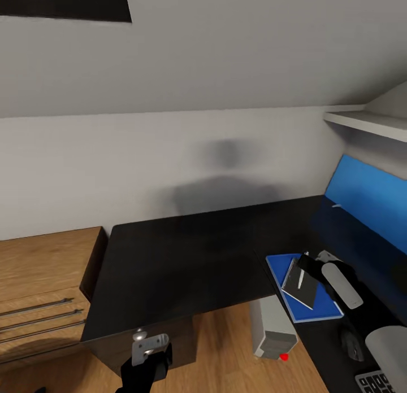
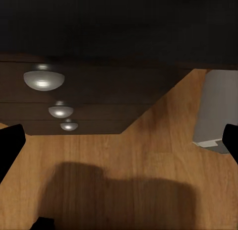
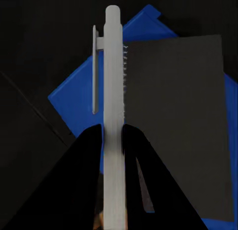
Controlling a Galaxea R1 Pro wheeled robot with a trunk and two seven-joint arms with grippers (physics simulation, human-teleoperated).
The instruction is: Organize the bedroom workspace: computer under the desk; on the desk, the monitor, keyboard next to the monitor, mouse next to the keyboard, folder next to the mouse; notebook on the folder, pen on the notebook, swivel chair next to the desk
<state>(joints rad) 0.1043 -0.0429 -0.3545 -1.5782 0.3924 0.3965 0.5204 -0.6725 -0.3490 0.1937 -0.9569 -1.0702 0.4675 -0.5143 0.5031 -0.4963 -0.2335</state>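
Observation:
The bright blue folder (image 1: pixel 325 309) (image 3: pixel 74 98) lies on the right wing of the glossy black desk (image 1: pixel 181 257). The dark grey notebook (image 1: pixel 305 288) (image 3: pixel 178 116) rests on top of it. My right gripper (image 1: pixel 308 265) (image 3: pixel 114 141) is shut on the silvery-white pen (image 1: pixel 301 277) (image 3: pixel 114 91), which hangs over the notebook's edge; I cannot tell whether they touch. The light grey computer (image 1: pixel 273 330) (image 2: pixel 215 108) stands on the floor under the desk. The black mouse (image 1: pixel 351 344) and a corner of the keyboard (image 1: pixel 376 383) sit nearer me. My left gripper (image 1: pixel 150 348) (image 2: pixel 119 145) is open and low, facing the desk drawers.
Black drawers with silver knobs (image 2: pixel 43 80) sit under the desk's near left corner. A light wooden cabinet (image 1: pixel 45 280) adjoins the desk at left. A blue panel (image 1: pixel 367 204) stands along the right wall under a white shelf (image 1: pixel 367 122). Wooden floor (image 2: pixel 124 160) lies below.

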